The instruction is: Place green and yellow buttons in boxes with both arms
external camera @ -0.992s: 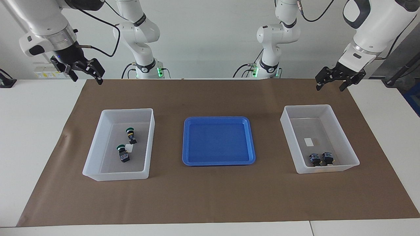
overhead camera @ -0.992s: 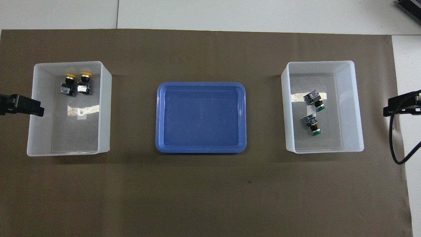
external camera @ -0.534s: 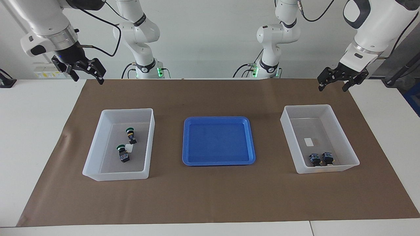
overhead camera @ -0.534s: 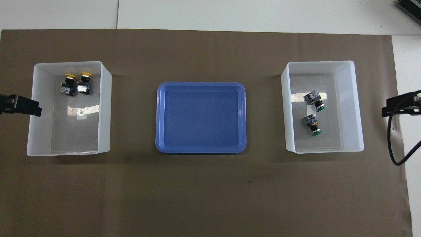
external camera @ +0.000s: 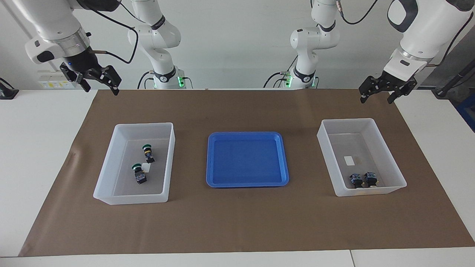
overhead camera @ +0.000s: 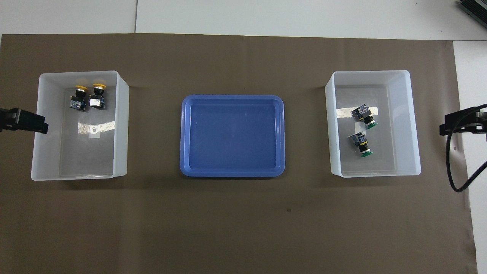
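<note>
A brown paper mat (external camera: 237, 222) covers most of the white table (external camera: 37, 148), and the three containers sit in a row across its middle with wide bare strips of mat between them and a broad open band along the edge farthest from the robots. The shallow blue tray (external camera: 247, 135) lies in the centre with nothing in it. Toward the right arm's end stands one translucent white box (external camera: 107, 163), its sloping walls well clear of the mat's edge; inside lie the two green buttons (external camera: 143, 163), blocky black bodies on their sides with round green caps, one a little nearer to the robots than the other, close together beside a small white sticker. Toward the left arm's end stands the matching box (external camera: 393, 163), and the two yellow buttons (overhead camera: 87, 97) lie side by side, nearly touching, in the corner of it farthest from the robots, their wide yellow mushroom caps pointing away from the robots; a white sticker shows on the floor of this box too. The right gripper (external camera: 99, 89) hangs high over the mat's edge at its own end, fingers spread wide and holding nothing. The left gripper (external camera: 376, 99) hangs raised over the mat's edge at its end, also spread wide and bare. Both arms wait clear of the boxes.
</note>
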